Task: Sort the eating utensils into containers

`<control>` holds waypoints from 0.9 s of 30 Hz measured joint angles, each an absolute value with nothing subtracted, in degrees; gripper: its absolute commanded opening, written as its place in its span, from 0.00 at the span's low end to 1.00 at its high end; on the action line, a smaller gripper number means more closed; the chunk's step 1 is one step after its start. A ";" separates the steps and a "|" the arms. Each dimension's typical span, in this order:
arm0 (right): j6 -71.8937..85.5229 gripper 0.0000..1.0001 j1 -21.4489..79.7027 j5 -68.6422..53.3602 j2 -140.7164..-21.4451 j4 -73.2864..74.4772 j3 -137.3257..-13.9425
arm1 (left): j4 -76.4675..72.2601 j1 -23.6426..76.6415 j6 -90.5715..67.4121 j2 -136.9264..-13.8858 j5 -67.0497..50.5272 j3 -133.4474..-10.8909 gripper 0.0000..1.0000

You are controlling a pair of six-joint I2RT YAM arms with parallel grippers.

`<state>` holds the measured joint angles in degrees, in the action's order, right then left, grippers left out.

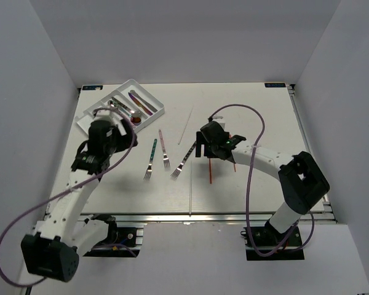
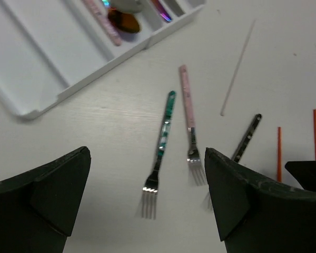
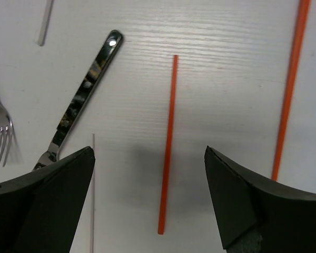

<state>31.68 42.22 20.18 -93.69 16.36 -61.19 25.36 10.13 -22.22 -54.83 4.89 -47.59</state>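
Note:
Three forks lie mid-table: a green-handled fork (image 1: 151,158) (image 2: 163,142), a pink-handled fork (image 1: 163,149) (image 2: 188,116) and a dark-handled fork (image 1: 183,161) (image 3: 84,95). Two thin red sticks (image 3: 168,142) (image 3: 288,89) lie to their right. My right gripper (image 3: 150,197) (image 1: 206,150) hovers open over the nearer red stick, which runs between the fingers untouched. My left gripper (image 2: 147,203) (image 1: 126,129) is open and empty, above the table between the white tray (image 1: 149,98) (image 2: 68,58) and the green fork. The tray's compartments hold several utensils, among them a red-bowled spoon (image 2: 124,22).
A thin white stick (image 1: 186,125) (image 2: 238,67) lies behind the forks. Another thin white stick runs beside the right gripper's left finger. White walls close in the table on three sides.

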 measured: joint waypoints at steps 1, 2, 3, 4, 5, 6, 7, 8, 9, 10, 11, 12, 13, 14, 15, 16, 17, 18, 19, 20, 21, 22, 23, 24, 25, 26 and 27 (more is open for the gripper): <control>31.99 0.89 41.43 19.81 -92.88 15.75 -60.34 | 25.08 13.15 -22.31 -57.30 6.35 -50.02 0.98; 32.16 0.89 40.38 19.46 -91.74 15.22 -59.24 | 25.10 15.99 -22.55 -60.47 7.27 -52.56 0.98; 32.21 0.89 39.05 19.25 -90.30 15.11 -58.11 | 24.95 18.41 -23.05 -63.86 7.75 -55.22 0.98; 32.16 0.89 37.85 19.14 -88.84 15.16 -57.21 | 24.40 20.10 -23.44 -66.85 8.23 -57.04 0.98; 31.92 0.89 36.71 19.16 -87.59 15.22 -56.71 | 24.03 21.17 -23.97 -69.73 8.93 -58.35 0.98; 31.64 0.89 35.75 19.16 -86.41 15.25 -56.38 | 23.97 21.63 -24.45 -72.60 9.82 -59.27 0.98; 31.22 0.89 35.16 19.11 -85.25 15.33 -56.34 | 24.03 21.69 -24.91 -75.16 10.74 -60.05 0.96; 30.85 0.89 35.00 18.92 -84.34 15.14 -56.34 | 24.10 21.63 -25.36 -77.78 11.42 -60.73 0.94; 30.37 0.89 35.05 18.63 -83.59 15.09 -56.34 | 24.27 21.56 -25.78 -80.73 11.70 -61.41 0.92; 29.69 0.89 35.14 18.24 -82.87 14.96 -56.23 | 24.49 21.50 -26.04 -83.33 11.70 -62.11 0.92; 29.15 0.89 35.24 17.89 -82.26 14.79 -55.96 | 24.18 21.37 -26.37 -86.24 11.42 -62.57 0.92; 28.45 0.89 35.29 17.63 -81.76 14.76 -55.59 | 23.88 21.32 -26.61 -88.55 10.98 -62.63 0.91; 27.88 0.89 35.33 17.39 -81.47 14.81 -55.22 | 23.90 21.34 -26.81 -90.37 10.44 -62.61 0.89; 27.29 0.89 35.38 16.97 -81.32 14.79 -54.74 | 23.68 21.34 -26.92 -91.88 9.58 -62.48 0.89; 26.63 0.89 35.40 16.49 -81.28 14.83 -54.30 | 23.31 21.34 -27.03 -93.34 8.54 -62.35 0.84; 26.15 0.89 35.38 16.10 -81.28 14.81 -53.80 | 23.16 21.34 -27.11 -94.37 7.81 -62.35 0.81; 25.74 0.89 35.38 15.77 -81.28 14.85 -53.43 | 22.85 21.34 -27.05 -95.29 7.31 -62.35 0.79; 25.30 0.89 35.38 15.44 -81.28 14.85 -53.15 | 22.65 21.34 -27.09 -96.07 7.05 -62.35 0.78; 24.95 0.89 35.38 15.00 -81.28 14.83 -52.88 | 22.50 21.34 -27.09 -96.82 6.90 -62.35 0.74; 24.73 0.89 35.38 14.66 -81.28 14.74 -52.69 | 22.35 21.34 -27.24 -97.45 6.85 -62.35 0.71; 24.49 0.89 35.38 14.31 -81.28 14.76 -52.60 | 22.17 21.34 -27.31 -98.06 6.87 -62.33 0.69; 24.27 0.89 35.38 13.91 -81.28 14.74 -52.58 | 21.98 21.34 -27.40 -98.61 6.87 -62.22 0.69; 24.01 0.89 35.38 13.52 -81.28 14.48 -52.58 | 21.89 21.34 -27.42 -99.02 6.90 -62.11 0.64; 23.79 0.89 35.38 13.13 -81.28 14.13 -52.58 | 21.67 21.34 -27.55 -99.46 6.92 -61.82 0.62; 23.68 0.89 35.38 12.80 -81.28 13.76 -52.53 | 21.56 21.34 -27.64 -99.85 6.98 -61.56 0.61; 23.51 0.89 35.38 12.43 -81.25 13.26 -52.36 | 21.43 21.34 -27.57 -100.40 7.05 -61.25 0.57; 23.46 0.89 35.38 12.08 -81.25 13.04 -52.23 | 21.30 21.34 -27.70 -100.88 7.09 -60.99 0.55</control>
<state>23.46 35.38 12.08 -81.25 13.04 -52.23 21.30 21.34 -27.70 -100.88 7.09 -60.99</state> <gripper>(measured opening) 0.889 0.591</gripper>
